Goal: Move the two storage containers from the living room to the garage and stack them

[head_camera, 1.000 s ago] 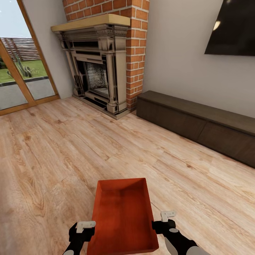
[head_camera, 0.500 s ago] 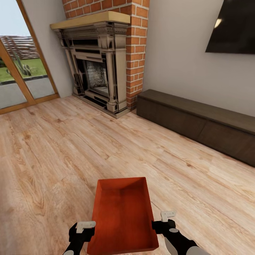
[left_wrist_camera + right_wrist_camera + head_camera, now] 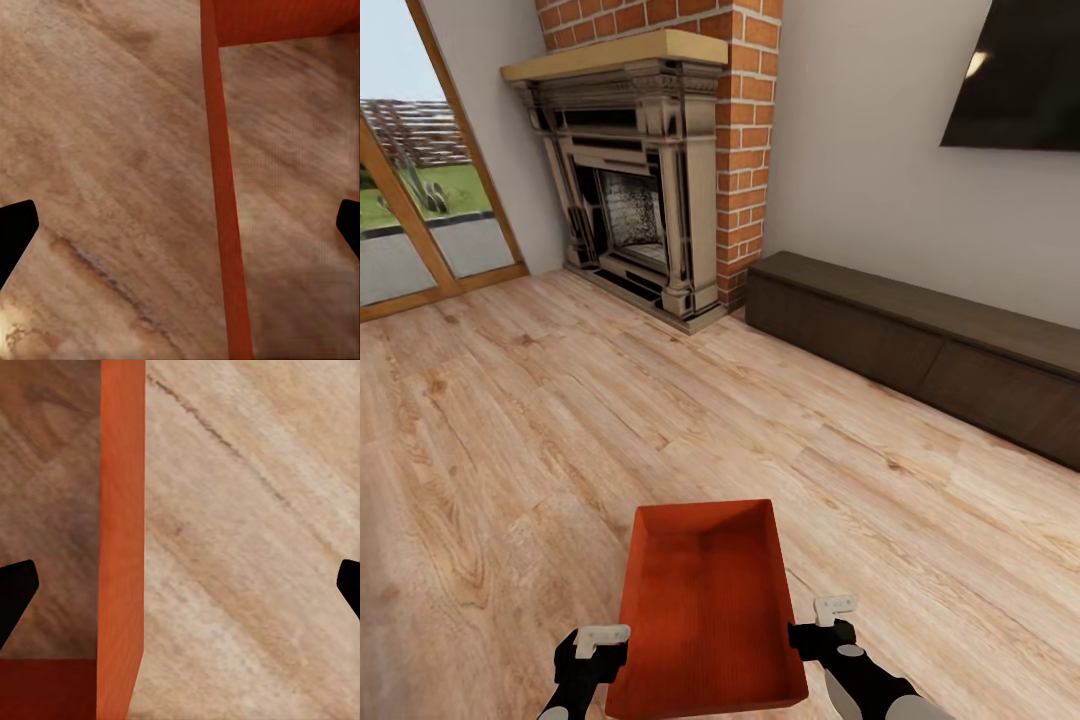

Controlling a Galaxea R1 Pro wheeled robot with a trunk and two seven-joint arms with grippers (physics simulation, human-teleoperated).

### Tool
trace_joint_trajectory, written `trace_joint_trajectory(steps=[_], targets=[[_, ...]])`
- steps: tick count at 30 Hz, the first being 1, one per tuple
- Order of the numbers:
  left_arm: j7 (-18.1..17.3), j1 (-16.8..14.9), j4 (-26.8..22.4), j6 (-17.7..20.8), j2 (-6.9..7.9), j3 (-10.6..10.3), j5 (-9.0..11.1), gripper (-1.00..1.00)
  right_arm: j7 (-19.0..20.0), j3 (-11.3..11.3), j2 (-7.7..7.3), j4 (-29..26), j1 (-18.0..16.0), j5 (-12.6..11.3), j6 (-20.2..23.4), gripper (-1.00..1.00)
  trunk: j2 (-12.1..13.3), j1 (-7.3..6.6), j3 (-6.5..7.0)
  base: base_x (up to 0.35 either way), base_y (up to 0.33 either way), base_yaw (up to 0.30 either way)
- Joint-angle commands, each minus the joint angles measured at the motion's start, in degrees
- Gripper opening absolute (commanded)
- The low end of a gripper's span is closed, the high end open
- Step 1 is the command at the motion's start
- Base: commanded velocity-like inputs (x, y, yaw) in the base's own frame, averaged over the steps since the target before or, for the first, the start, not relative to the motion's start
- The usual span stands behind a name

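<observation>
A living room is stretching out ahead of the robot: a wood-plank floor, a brick chimney with an ornate fireplace, and to the right of the fireplace a long dark cabinet running along the wall beneath a black TV. Well in front of the fireplace, close to the robot, an orange-red tub is sitting low over the planks between the two arms; whether it is resting on them or lifted clear cannot be told. The left gripper is flanking one long wall of the tub, the right gripper the other, each straddling a rim. In the wrist views both sets of fingers are spread wide with the thin wall between them, not pinching it. The tub is looking light, stiff and smooth-sided; its flaring walls could slip, so a hold on the long rims at midlength, one gripper per side, seems soundest.
</observation>
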Motion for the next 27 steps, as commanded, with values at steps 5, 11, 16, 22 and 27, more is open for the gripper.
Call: trace_joint_trajectory(steps=[5,11,16,22,27], targets=[[0.2,0.0,0.1,-0.2,-0.05,0.3,-0.6,1.00,-0.4,0.4,0.05,0.1,0.0,0.1,-0.1,1.00,0.0,-0.01,-0.28,0.000,0.000,0.000],[0.2,0.0,0.0,-0.2,-0.05,0.3,-0.6,1.00,-0.4,0.4,0.08,0.1,0.0,0.1,-0.1,1.00,0.0,-0.01,-0.53,0.000,0.000,0.000],[0.2,0.0,0.0,-0.3,-0.05,0.3,-0.6,1.00,-0.4,0.4,0.08,0.1,0.0,0.1,-0.2,1.00,0.0,-0.01,-0.57,0.000,0.000,0.000],[0.2,0.0,0.0,-0.3,-0.05,0.3,-0.6,1.00,-0.4,0.4,0.08,0.1,0.0,0.1,-0.2,1.00,0.0,-0.01,-0.78,0.000,0.000,0.000],[0.2,0.0,0.0,-0.3,-0.05,0.3,-0.7,1.00,-0.4,0.4,0.08,0.1,0.0,0.1,-0.2,1.00,0.0,-0.01,-0.89,0.000,0.000,0.000]])
